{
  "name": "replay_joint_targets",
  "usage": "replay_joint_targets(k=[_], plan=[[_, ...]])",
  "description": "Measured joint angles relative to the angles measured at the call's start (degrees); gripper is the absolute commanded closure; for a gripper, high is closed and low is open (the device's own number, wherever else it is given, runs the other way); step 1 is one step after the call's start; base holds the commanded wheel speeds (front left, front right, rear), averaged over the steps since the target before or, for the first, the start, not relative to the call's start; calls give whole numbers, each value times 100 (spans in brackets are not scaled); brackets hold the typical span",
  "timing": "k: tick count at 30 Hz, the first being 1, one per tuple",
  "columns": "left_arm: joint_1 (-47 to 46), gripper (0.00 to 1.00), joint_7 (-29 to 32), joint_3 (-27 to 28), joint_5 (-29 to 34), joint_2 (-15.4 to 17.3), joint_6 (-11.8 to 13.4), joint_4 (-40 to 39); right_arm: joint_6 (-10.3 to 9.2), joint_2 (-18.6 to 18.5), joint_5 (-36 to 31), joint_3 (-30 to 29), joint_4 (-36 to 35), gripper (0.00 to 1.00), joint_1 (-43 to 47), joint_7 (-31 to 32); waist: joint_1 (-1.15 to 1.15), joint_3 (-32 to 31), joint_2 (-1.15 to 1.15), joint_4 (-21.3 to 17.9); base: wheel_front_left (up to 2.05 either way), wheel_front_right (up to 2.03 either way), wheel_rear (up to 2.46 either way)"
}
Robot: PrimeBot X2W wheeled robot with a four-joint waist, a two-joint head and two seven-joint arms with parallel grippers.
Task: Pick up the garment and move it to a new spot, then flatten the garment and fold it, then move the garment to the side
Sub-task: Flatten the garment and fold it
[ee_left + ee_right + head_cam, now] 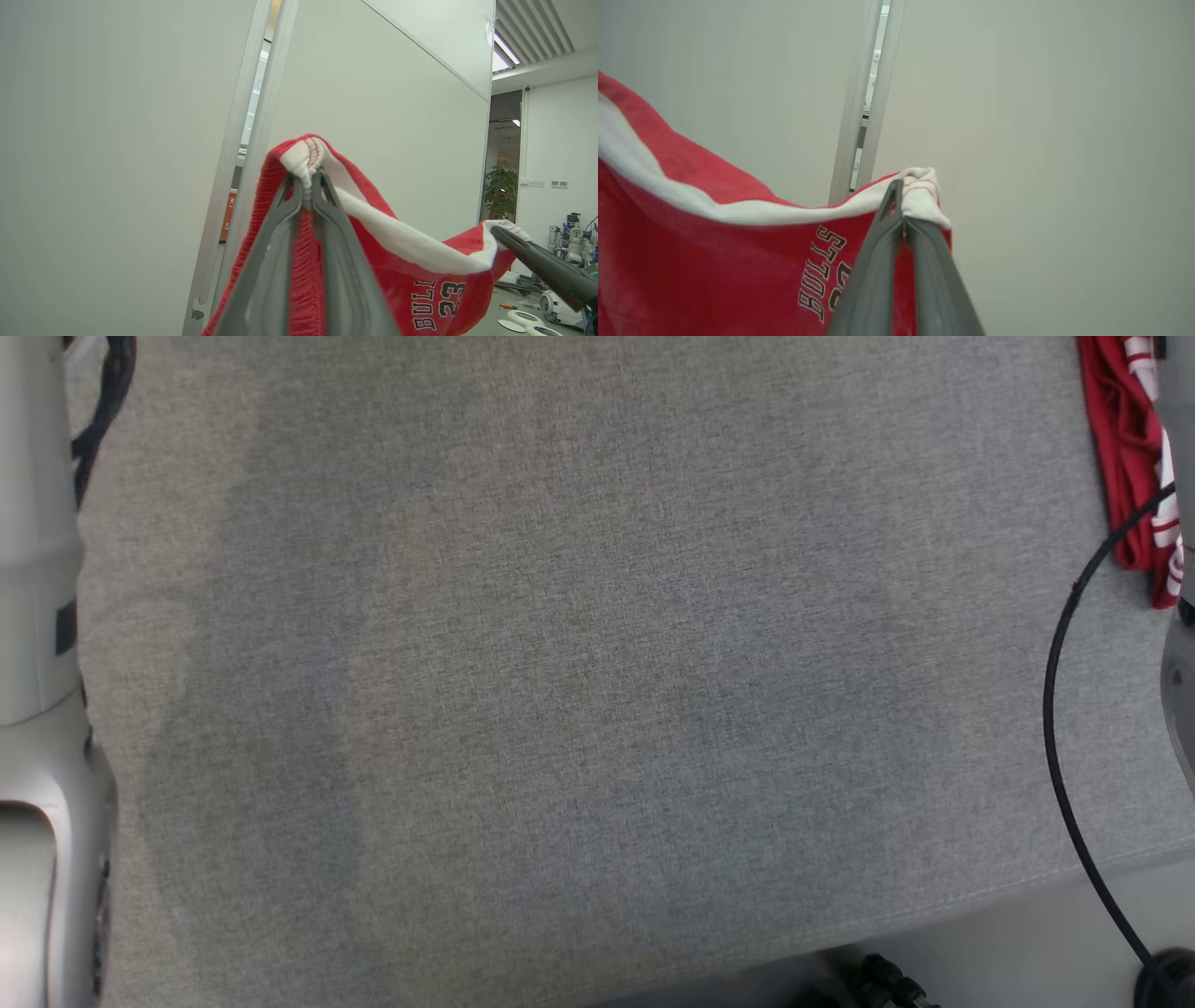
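Gripping the garment (397,275) by its white hem, left gripper (307,182) and right gripper (901,205) jaws are clenched — cloth hanging between.

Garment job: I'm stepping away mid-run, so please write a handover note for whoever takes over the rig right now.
Left gripper: shut on the white band of the red garment.
Right gripper: shut on the same band, further along.
Garment: held up in the air, stretched between both grippers, "BULLS 23" print showing. The grey table lies below in the head view.
Done: pick-up.
Left: lay it at a new spot, flatten, fold, move aside.
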Motion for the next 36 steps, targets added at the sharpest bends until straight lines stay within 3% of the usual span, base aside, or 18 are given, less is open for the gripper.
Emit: replay_joint_targets(k=[8,16,22,27,32,36], plan=[[1734,100,-7,-704,-145,-123,-3,-301,0,-328,-75,916,274,100,1087,-29,1,115,0,150,0,0,0],[3885,100,-7,-804,-248,-153,-4,-794,0,-883,705,1333,-482,100,3079,180,0,-376,0,268,0,0,0],[5097,100,-8,-1087,-148,101,-8,-664,-1,-1407,1210,1163,-1564,100,4809,1205,0,-923,0,335,0,0,0],[5682,100,-7,-1373,-198,335,-10,-324,0,-1725,1630,954,-2639,100,6317,2527,-1,-1387,0,407,0,0,0],[6231,100,257,-1460,-765,424,-11,-181,0,-1828,1915,479,-3649,100,7591,3810,-1,-1804,0,459,0,0,0],[6565,100,486,-1574,-687,681,75,-388,1,-1621,1771,105,-4298,100,8393,4513,-1,-2062,0,485,0,0,0]])
